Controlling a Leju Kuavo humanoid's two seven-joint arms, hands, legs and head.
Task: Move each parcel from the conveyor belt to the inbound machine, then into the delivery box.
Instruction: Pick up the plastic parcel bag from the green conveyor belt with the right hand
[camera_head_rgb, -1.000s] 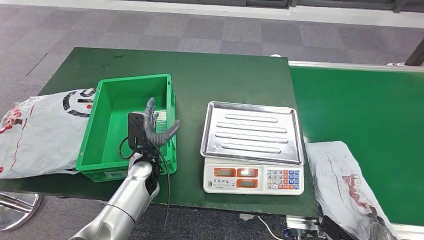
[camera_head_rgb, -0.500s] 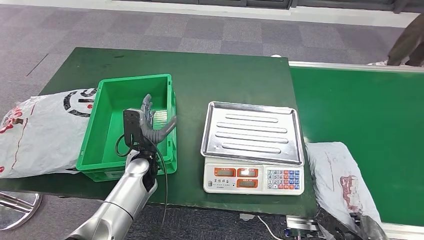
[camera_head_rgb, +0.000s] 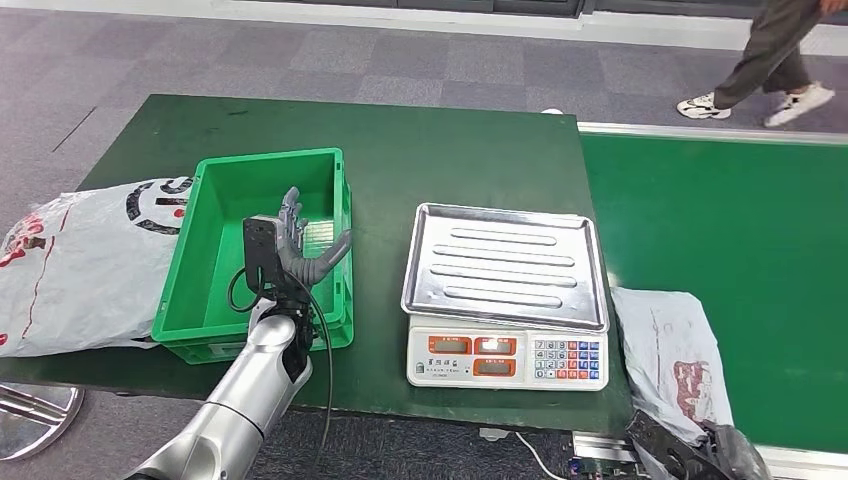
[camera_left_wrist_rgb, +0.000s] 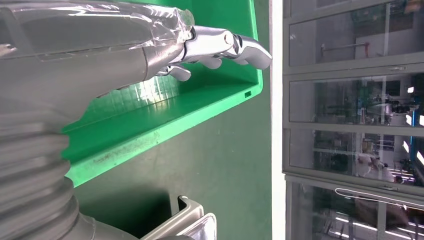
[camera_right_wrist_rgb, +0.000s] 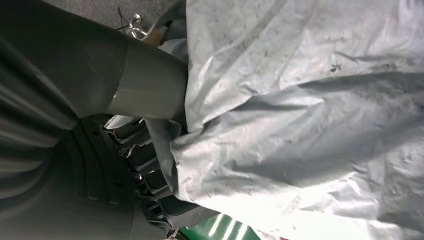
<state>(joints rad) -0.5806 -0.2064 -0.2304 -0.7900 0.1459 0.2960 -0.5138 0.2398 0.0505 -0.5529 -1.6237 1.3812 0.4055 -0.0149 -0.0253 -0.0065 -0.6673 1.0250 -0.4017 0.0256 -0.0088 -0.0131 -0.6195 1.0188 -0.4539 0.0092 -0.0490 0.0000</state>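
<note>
Change since earlier: our left hand (camera_head_rgb: 296, 252) has drawn slightly toward 9 o'clock over the crate; the parcel (camera_head_rgb: 672, 355) at the belt edge has barely shifted; a person (camera_head_rgb: 770, 55) has walked in at 1 o'clock.

Item 1, left hand: fingers spread, holding nothing, hovering above the inner wall of the crate (camera_head_rgb: 190, 270). The left wrist view shows the fingers (camera_left_wrist_rgb: 227, 45) extended over the green rim with nothing between them. We judge it parked there to receive or guide a parcel into the crate.

Item 2, right hand (camera_head_rgb: 700, 460): at 5 o'clock, low at the frame edge. The right wrist view shows its thumb (camera_right_wrist_rgb: 147, 92) pressed against grey plastic, dark fingers tucked under the fold; we judge that it grips the parcel, probably to lift it off the belt.

Item 3, parcel: grey bag with red print, lying on the near edge of the belt (camera_head_rgb: 740, 230), just beside the scale at 3 o'clock of it.

Item 4, scale (camera_head_rgb: 505, 300): steel tray bare, right edge of table (camera_head_rgb: 440, 150). We take it for the inbound machine, next stop for the parcel.

Item 5, white bag (camera_head_rgb: 75, 260): at 9 o'clock, touching the crate's outer wall, overhanging the table edge.
</note>
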